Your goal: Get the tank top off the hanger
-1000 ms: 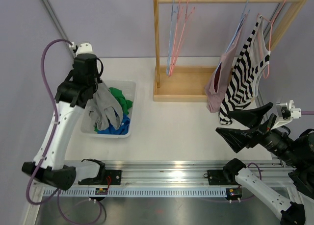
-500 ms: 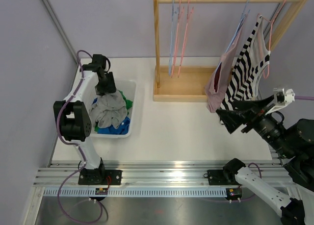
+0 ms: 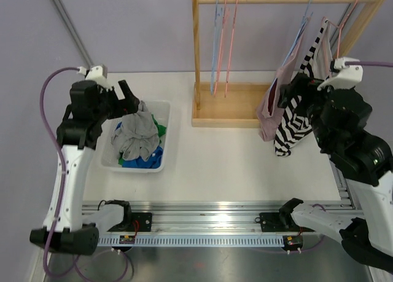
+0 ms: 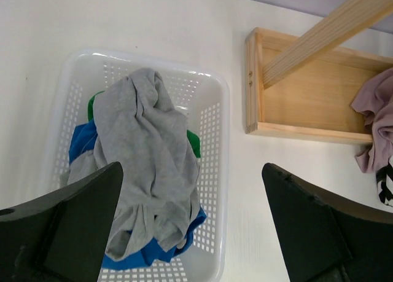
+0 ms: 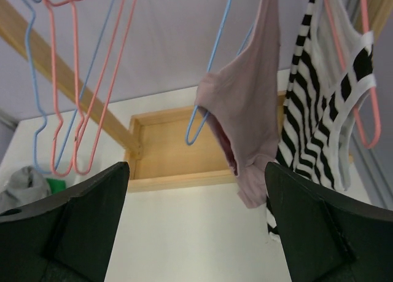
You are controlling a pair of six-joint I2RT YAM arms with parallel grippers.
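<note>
A black-and-white striped tank top (image 3: 305, 85) hangs on a pink hanger (image 3: 344, 24) at the right end of the wooden rail. Beside it, a pink tank top (image 3: 273, 107) hangs half off a blue hanger (image 3: 301, 30). My right gripper (image 3: 293, 97) is raised in front of both and open, holding nothing. In the right wrist view, the pink tank top (image 5: 245, 104) and the striped one (image 5: 319, 110) hang ahead of the right gripper (image 5: 196, 233). My left gripper (image 3: 127, 101) hovers open over the white basket (image 3: 164, 134), empty.
The basket (image 4: 215, 190) holds a grey garment (image 4: 147, 153) on top of blue and green clothes. The wooden rack's base (image 3: 233, 107) stands at the back centre, with three empty pink and blue hangers (image 3: 221, 42) at the rail's left end.
My left gripper opened and let the grey garment drop into the basket, then lifted clear. My right arm swung over to the hanging tank tops.
</note>
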